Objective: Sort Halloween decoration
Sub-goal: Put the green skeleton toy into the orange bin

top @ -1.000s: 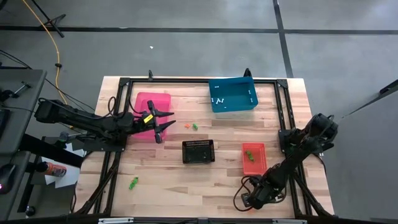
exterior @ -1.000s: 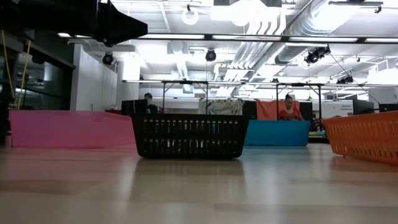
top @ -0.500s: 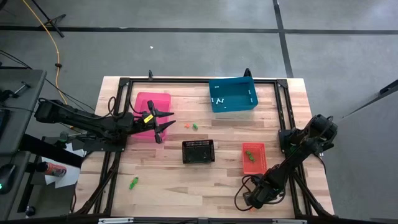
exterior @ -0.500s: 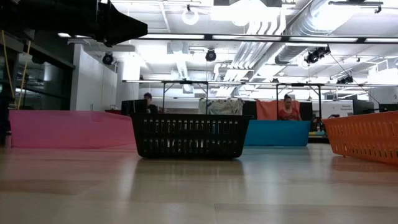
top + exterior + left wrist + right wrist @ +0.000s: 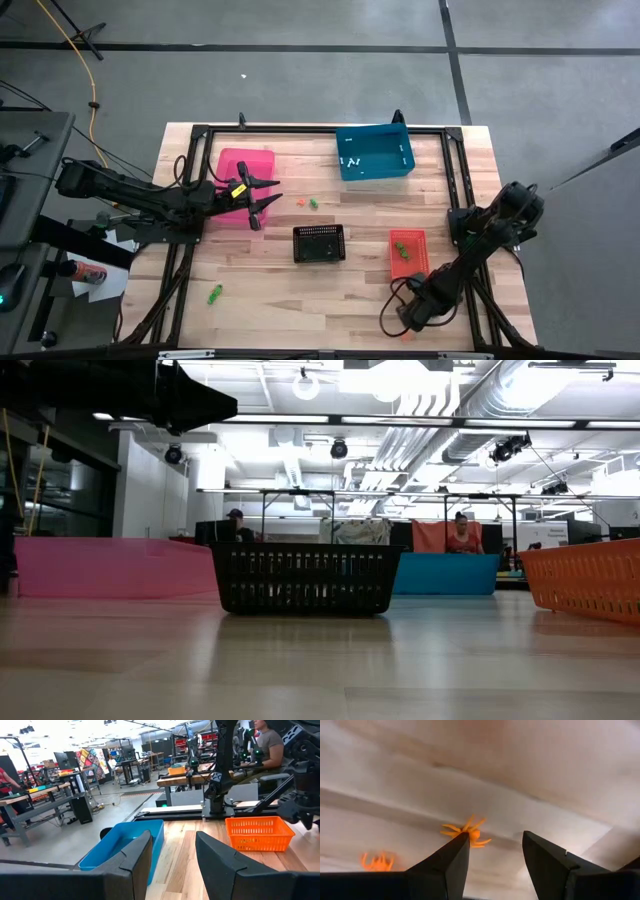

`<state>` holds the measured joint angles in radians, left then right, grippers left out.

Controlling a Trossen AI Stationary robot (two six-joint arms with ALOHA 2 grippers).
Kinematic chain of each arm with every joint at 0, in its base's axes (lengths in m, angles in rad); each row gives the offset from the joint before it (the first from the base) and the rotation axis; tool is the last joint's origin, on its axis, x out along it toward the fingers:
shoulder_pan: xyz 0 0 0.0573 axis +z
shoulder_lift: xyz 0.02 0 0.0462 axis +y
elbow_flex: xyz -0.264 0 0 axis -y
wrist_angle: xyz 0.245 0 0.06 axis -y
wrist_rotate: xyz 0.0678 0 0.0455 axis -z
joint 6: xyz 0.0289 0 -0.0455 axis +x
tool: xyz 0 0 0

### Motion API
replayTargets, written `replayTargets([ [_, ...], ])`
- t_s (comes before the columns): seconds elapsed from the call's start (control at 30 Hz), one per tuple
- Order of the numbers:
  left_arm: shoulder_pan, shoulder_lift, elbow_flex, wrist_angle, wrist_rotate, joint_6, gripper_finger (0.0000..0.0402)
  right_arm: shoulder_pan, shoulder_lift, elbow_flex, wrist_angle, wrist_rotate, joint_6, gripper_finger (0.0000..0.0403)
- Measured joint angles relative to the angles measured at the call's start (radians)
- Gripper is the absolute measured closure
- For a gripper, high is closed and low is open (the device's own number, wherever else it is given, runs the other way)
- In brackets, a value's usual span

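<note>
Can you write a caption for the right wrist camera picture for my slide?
The right claw, open, hangs over an orange spider trinket on the wooden table.

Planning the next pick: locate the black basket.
High view: the black basket sits mid-table, between the pink bin and the red bin.

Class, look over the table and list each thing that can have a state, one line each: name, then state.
Left hand: open, empty, beside pink bin.
Right hand: open, over an orange spider, not gripping.
Blue bin: holds white trinkets.
Red bin: holds green trinkets.
Pink bin: upright, contents unclear.
Black bin: upright, contents unclear.
</note>
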<state>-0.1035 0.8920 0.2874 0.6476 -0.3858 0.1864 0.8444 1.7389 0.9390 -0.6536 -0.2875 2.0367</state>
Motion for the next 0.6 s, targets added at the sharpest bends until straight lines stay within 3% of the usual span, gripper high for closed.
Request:
replayTargets([
  [0.4,0.0,0.0,0.0,-0.026,0.0,-0.001,0.0261,0.001,-0.008,-0.001,-0.058,0.187,-0.002,0.0234],
  [0.5,0.0,0.0,0.0,-0.032,0.0,-0.001,0.0261,0.007,-0.007,-0.001,-0.066,0.226,-0.017,0.0265],
  [0.6,0.0,0.0,0.0,-0.032,0.0,-0.002,0.0261,0.018,-0.007,-0.001,-0.073,0.255,-0.023,0.0321],
])
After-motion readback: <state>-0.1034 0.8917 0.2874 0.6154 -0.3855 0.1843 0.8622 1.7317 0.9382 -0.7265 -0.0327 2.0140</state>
